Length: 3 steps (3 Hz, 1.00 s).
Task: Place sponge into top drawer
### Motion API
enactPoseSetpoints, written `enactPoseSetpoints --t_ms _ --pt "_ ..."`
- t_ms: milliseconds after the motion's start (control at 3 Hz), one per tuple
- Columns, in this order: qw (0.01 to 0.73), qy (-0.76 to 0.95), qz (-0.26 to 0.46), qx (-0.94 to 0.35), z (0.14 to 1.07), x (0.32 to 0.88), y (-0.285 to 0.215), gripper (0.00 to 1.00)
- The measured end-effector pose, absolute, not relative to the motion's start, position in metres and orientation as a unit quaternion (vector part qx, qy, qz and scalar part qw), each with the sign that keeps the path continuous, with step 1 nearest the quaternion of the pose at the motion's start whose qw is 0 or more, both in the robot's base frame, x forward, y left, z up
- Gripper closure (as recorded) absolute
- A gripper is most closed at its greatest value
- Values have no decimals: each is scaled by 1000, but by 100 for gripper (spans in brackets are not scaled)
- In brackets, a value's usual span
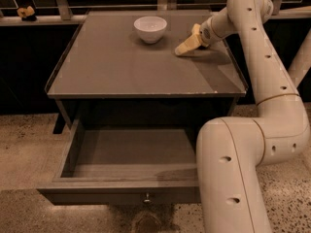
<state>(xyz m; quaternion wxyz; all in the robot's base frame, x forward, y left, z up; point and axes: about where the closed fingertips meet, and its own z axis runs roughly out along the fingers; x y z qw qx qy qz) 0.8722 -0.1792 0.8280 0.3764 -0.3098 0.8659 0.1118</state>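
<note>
Sponge (182, 48) at gripper (189, 41), far-right tabletop (131, 67)

Top drawer (121, 194): dark wood, matt, with a smooth front. Knob (146, 197): small, bright metal. Table top (126, 67): smooth grey panel with a dull sheen. Bowl (150, 28): white, glossy, glazed look. Arm (243, 169): smooth cream plastic shell, satin finish. Gripper (182, 48), low at the table's far right near the bowl: cream-yellow, matt. Floor (24, 144): speckled stone, polished.
</note>
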Motion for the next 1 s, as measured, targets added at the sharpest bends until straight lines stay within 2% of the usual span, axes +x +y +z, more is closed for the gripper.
enactPoseSetpoints --t_ms 333,667,1000 --pt "376 866 112 -310 828 872 -179 0" --pt "376 866 112 -310 828 872 -179 9" --pt "376 866 112 -310 828 872 -179 27"
